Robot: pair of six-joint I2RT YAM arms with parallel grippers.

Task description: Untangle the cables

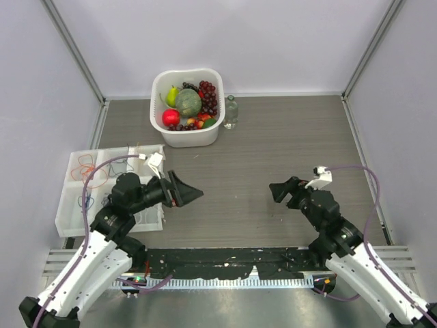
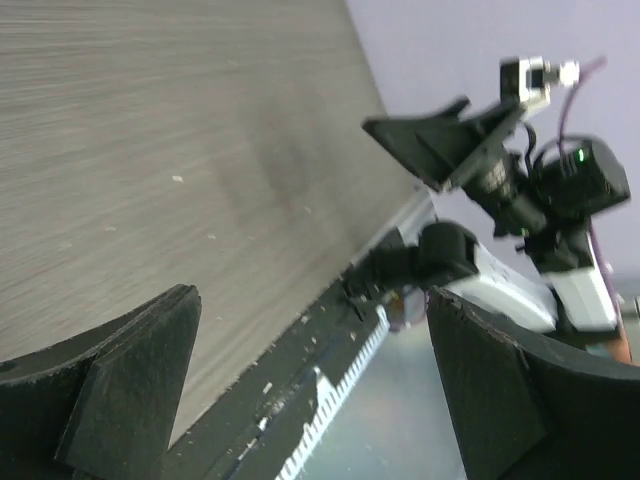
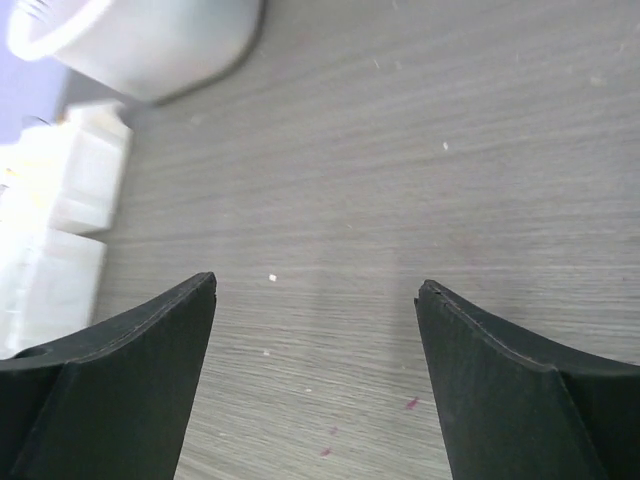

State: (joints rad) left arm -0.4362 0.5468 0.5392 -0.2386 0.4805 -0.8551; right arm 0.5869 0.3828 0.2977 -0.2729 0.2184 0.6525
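Cables [image 1: 87,166] lie in the compartmented clear tray [image 1: 63,217] at left. Left gripper [image 1: 191,193] and right gripper [image 1: 280,191] hover above the table [image 1: 273,137], well apart.

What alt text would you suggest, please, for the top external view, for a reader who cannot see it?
Two robot arms reach over a grey table, left gripper and right gripper open, empty, facing each other. Coloured cables lie in a white compartment tray at left; a fruit basket and glass bottle stand at the back.

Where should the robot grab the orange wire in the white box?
Probably pinch the orange wire on its loop, coming straight down from above. It lies low in the white box, and the walls block any way in from the side.
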